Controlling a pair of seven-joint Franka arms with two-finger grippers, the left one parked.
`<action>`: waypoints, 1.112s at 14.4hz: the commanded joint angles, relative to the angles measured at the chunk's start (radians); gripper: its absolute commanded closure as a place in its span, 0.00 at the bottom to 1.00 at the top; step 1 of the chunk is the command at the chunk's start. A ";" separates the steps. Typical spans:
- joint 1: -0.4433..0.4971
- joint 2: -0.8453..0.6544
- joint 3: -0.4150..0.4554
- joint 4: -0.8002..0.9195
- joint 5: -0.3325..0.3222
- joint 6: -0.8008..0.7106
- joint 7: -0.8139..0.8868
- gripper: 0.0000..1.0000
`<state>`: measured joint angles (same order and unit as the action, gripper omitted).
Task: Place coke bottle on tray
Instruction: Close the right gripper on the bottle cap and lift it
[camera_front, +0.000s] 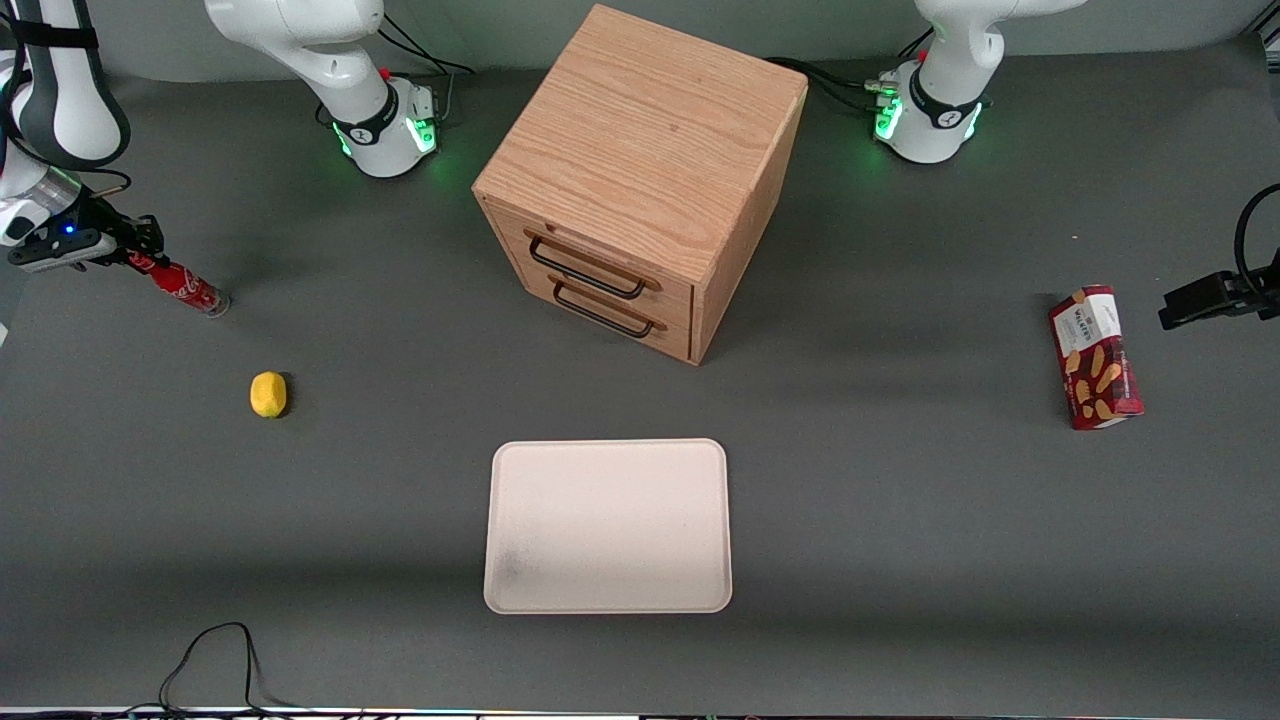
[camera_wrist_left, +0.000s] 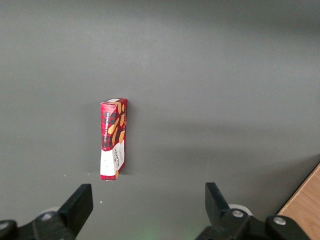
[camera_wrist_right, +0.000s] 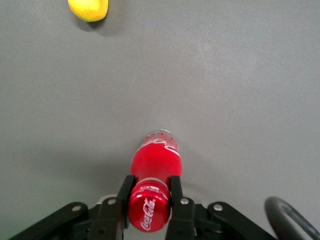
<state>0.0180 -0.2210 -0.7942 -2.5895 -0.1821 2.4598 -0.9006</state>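
At the working arm's end of the desk, the gripper (camera_front: 140, 252) has its fingers (camera_wrist_right: 176, 192) clamped on the neck of the bottle (camera_front: 185, 284), just under the red cap; the bottle is upright, its clear base at the desk surface. A lemon (camera_front: 268, 393) lies nearer the front camera than the bottle. The tray (camera_front: 608, 525) sits mid-desk near the front edge, in front of the drawers (camera_front: 640, 180), and a snack box (camera_front: 1095, 357) lies toward the parked arm's end.

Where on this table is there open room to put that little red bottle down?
The tray is bare. Open table lies between lemon and tray, and between tray and snack box. Only the cabinet crowds the middle. The gripper holds the coke bottle.
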 joint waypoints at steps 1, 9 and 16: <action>0.010 0.005 -0.008 0.014 -0.011 -0.001 -0.027 0.98; 0.010 -0.018 0.131 0.349 -0.008 -0.419 -0.001 0.98; 0.011 -0.008 0.225 0.728 0.036 -0.793 0.002 0.98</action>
<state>0.0210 -0.2358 -0.5737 -1.9610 -0.1661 1.7518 -0.9039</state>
